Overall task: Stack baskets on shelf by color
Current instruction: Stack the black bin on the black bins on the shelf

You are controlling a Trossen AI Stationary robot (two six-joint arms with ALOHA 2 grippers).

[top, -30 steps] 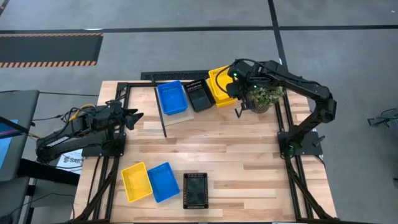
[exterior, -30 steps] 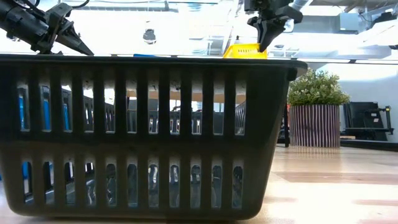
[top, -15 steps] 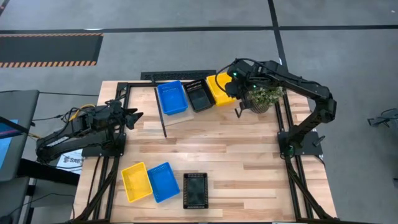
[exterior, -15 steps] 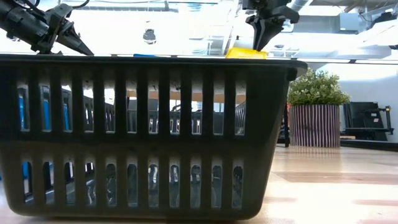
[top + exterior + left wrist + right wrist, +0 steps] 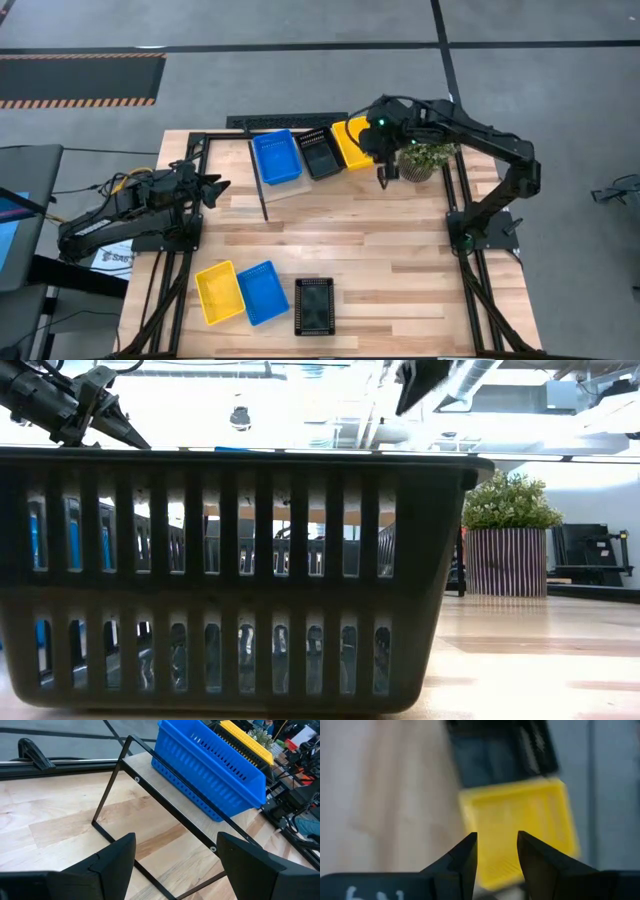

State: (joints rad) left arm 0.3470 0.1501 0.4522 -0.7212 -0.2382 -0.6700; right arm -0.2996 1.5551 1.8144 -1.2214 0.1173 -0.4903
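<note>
Three baskets sit in a row on the shelf (image 5: 300, 180) at the far edge of the surface (image 5: 380, 250): a blue basket (image 5: 276, 157), a black basket (image 5: 321, 153) and a yellow basket (image 5: 354, 142), side by side, the yellow one nearest the potted plant (image 5: 425, 157). Right hand (image 5: 385, 176) hangs just off the near corner of that yellow basket, and the wrist view looks down past its fingers (image 5: 465, 857) onto the yellow basket's open interior; the fingers stand apart with a clear gap and nothing between them, so it's released, gripping nothing. In the low view that arm only shows as a dark blur at the top. Over on the other side, the left hand (image 5: 215, 186) waits above the surface near the shelf's left end, fingers (image 5: 117, 857) spread wide, nothing held, looking across at the blue basket on the shelf. Down at the near edge, three more wait in a line: a second yellow basket (image 5: 219, 292), a second blue basket (image 5: 262, 292) touching it, and a second black basket (image 5: 314, 305) a little apart, filling the low view.
</note>
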